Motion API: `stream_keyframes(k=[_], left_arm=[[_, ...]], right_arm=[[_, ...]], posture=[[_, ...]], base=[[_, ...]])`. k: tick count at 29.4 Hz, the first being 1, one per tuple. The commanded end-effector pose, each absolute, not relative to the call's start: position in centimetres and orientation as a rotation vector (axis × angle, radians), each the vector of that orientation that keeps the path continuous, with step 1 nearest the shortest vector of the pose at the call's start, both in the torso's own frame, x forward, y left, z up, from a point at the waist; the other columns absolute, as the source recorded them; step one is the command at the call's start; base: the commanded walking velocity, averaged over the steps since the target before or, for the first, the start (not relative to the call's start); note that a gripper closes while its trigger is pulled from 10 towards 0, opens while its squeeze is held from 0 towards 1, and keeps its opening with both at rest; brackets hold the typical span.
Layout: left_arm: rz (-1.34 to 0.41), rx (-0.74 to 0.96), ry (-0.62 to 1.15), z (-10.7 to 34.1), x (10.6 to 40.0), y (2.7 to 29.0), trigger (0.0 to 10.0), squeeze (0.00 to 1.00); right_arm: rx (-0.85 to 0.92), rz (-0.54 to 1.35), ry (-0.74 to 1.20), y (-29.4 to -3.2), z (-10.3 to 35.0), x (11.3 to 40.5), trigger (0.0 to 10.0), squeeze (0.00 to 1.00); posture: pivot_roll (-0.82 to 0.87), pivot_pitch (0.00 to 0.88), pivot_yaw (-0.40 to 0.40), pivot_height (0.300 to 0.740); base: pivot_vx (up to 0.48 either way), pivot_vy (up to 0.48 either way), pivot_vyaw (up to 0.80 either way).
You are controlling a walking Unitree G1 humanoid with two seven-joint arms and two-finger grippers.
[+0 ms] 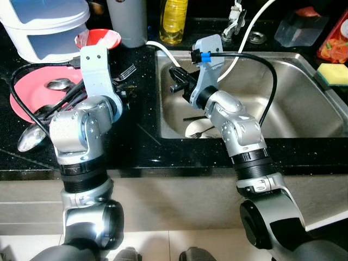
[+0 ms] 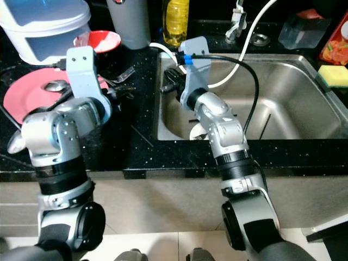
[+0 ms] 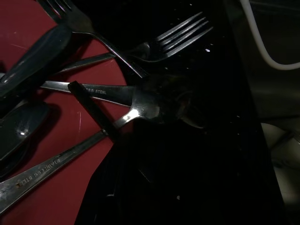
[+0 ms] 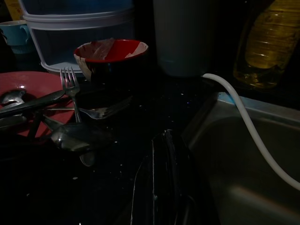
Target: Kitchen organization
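A pink plate [image 1: 26, 100] lies on the black counter at my left with several forks and spoons [image 1: 57, 84] piled on it. One fork [image 1: 126, 72] rests on the counter beside it, and a spoon [image 1: 30, 137] pokes over the plate's near rim. My left gripper [image 1: 120, 93] hovers low at the plate's right edge, over the crossed cutlery [image 3: 136, 101]. My right gripper [image 1: 175, 81] reaches across the sink's left rim. Its fingers [image 4: 157, 159] are shut, nothing shows between them, and they point toward the red bowl [image 4: 112, 49].
The steel sink [image 1: 304, 103] holds a white dish [image 1: 198, 130] and a white hose [image 1: 239, 49]. Along the back stand a white tub [image 1: 46, 27], a grey container [image 1: 128, 22] and a yellow bottle [image 1: 174, 19]. A yellow sponge [image 1: 333, 73] lies at far right.
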State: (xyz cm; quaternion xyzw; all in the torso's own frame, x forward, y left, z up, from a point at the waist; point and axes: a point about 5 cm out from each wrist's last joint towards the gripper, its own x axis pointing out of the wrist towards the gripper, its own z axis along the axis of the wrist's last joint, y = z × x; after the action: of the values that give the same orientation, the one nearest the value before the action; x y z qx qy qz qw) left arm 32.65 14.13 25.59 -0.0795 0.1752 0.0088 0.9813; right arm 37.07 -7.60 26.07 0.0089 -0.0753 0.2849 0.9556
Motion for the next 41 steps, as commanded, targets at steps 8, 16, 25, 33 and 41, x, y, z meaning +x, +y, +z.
stream_keyframes(k=[8,16,25,33,41], left_arm=[[-0.117,-0.112,0.326,26.4,30.2,10.3,10.0,0.0],[-0.094,-0.12,0.357,25.8,28.5,10.0,10.0,0.0],[0.091,-0.171,0.429,23.6,28.4,12.6,10.0,0.0],[0.052,-0.213,0.448,22.7,29.6,12.9,10.0,0.0],[-0.003,-0.16,0.484,21.8,30.9,12.6,10.0,0.0]], right_arm=[[0.022,0.569,-0.151,-7.9,26.1,37.0,10.0,0.0],[0.021,0.571,-0.141,-7.9,25.8,36.9,10.0,0.0],[0.018,0.588,-0.135,-7.6,25.8,37.0,10.0,0.0],[0.018,0.592,-0.137,-7.5,25.9,37.1,10.0,0.0],[0.019,0.589,-0.141,-7.5,25.9,37.1,10.0,0.0]], posture=[[0.14,0.05,-0.023,0.74],[0.15,0.065,-0.027,0.74],[0.15,0.065,-0.044,0.74],[0.15,0.064,-0.045,0.74],[0.13,0.056,-0.034,0.74]], base=[[0.0,0.0,0.0],[0.0,0.0,0.0],[0.0,0.0,0.0],[0.0,0.0,0.0],[0.0,0.0,0.0]])
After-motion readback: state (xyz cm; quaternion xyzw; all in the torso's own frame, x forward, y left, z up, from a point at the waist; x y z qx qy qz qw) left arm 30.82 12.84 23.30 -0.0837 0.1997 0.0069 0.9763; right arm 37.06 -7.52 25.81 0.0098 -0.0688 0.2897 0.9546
